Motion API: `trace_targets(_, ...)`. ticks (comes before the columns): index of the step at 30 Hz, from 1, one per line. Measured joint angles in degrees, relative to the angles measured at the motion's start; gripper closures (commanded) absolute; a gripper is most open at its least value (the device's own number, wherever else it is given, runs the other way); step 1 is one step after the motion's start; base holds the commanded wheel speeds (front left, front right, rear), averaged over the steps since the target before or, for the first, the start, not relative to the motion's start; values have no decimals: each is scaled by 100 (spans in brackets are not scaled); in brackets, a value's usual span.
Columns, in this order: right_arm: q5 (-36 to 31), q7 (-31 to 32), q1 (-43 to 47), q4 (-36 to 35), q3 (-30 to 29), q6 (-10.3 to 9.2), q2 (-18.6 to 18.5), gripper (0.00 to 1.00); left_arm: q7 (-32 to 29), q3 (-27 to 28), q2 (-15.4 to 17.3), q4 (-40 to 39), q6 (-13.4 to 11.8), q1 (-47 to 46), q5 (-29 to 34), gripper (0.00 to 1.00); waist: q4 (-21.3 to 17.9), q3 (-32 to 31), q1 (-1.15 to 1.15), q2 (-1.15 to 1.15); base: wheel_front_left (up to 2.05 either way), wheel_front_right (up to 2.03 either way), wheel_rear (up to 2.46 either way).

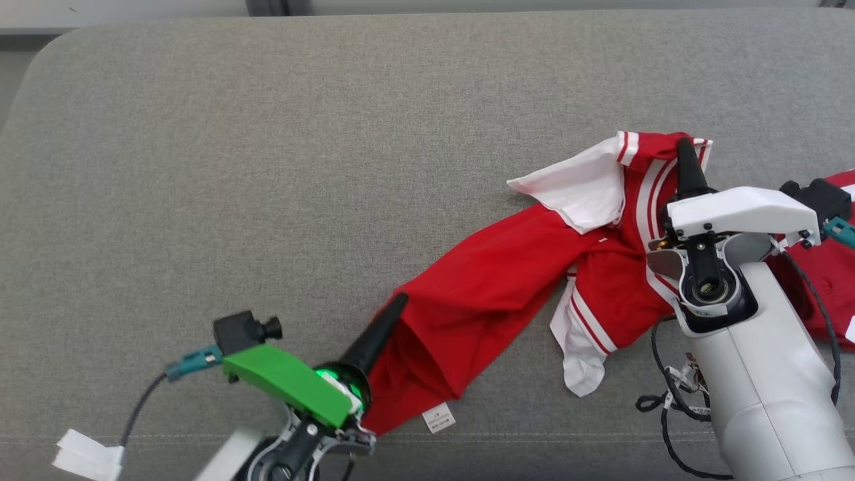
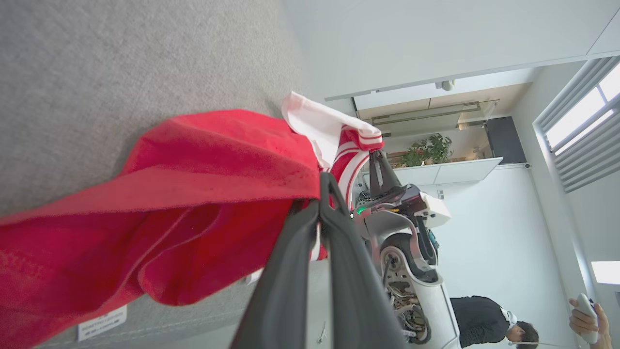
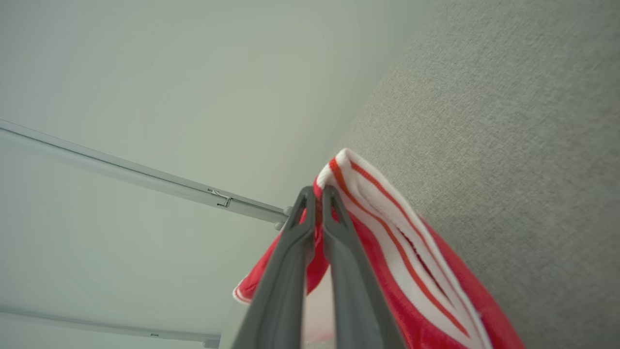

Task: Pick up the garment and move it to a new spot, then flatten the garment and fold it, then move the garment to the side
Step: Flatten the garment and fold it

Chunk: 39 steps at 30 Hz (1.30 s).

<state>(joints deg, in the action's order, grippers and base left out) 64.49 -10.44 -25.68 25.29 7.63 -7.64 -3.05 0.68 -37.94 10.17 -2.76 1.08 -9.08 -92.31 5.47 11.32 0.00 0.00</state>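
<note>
The garment [image 1: 494, 294] ends short of the head view's right edge, partly hidden behind the right arm [image 1: 755, 347]. Its white label [image 1: 439, 419] carries print too small to read. A person [image 2: 484, 315] is cut by the left wrist view's bottom edge.

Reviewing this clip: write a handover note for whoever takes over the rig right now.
Left hand: shut on the garment at its plain red end.
Right hand: shut on its red-and-white striped edge.
Garment: bunched and twisted, stretched between both hands over the grey cushion.
Done: both grips taken.
Left: spread it flat, fold it. Whether it has already been moved to its new spot cannot be told.
</note>
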Motion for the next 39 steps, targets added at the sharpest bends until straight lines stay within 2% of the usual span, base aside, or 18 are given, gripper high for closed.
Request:
trace_targets(5, 45, 38, -194, -204, 90, 0, -4, 100, 146, 643, 204, -138, -32, -549, -34, 100, 4, 85, 0, 0, 0, 0, 0)
trace_targets(11, 59, 33, -466, -259, 180, 0, -10, 100, 263, 1220, 169, 270, -289, -1100, -366, 100, 15, 221, 0, 0, 0, 0, 0)
trace_targets(18, 53, 8, -686, 71, 237, 0, -21, 100, 181, 1289, 163, 1193, -600, -1685, -407, 100, 10, 285, 0, 0, 0, 0, 0)
trace_targets(25, 231, -79, -847, 479, 578, 0, -26, 100, 299, 1338, 100, 2223, -664, -2231, -276, 100, -47, 351, 0, 0, 0, 0, 0)
trace_targets(26, 310, -105, -886, 474, 646, 0, -27, 91, 299, 1318, 73, 2335, -664, -2282, -261, 100, -60, 349, 0, 0, 0, 0, 0)
trace_targets(27, 382, -112, -925, 458, 716, 0, -30, 69, 300, 1287, 30, 2428, -664, -2323, -257, 100, -73, 345, 0, 0, 0, 0, 0)
trace_targets(28, 481, -124, -969, 396, 813, 0, -33, 27, 299, 1185, -75, 2605, -665, -2409, -222, 100, -89, 349, 0, 0, 0, 0, 0)
trace_targets(29, 514, -153, -975, 368, 861, 0, -37, 0, 299, 1155, -127, 2695, -665, -2453, -216, 70, -93, 354, 0, 0, 0, 0, 0)
trace_targets(31, 534, -165, -976, 339, 966, 0, -43, 0, 325, 1120, -182, 2865, -665, -2531, -163, 0, -101, 357, 0, 0, 0, 0, 0)
trace_targets(37, 615, -245, -948, 216, 960, 25, -43, 0, 330, 1018, -185, 3134, -665, -2556, -116, 0, -136, 326, 0, 0, 0, 0, 0)
trace_targets(39, 414, -305, -884, 191, 939, 67, -47, 0, 290, 911, -159, 3231, -665, -2556, 60, 0, -144, 310, 0, 0, 0, 0, 0)
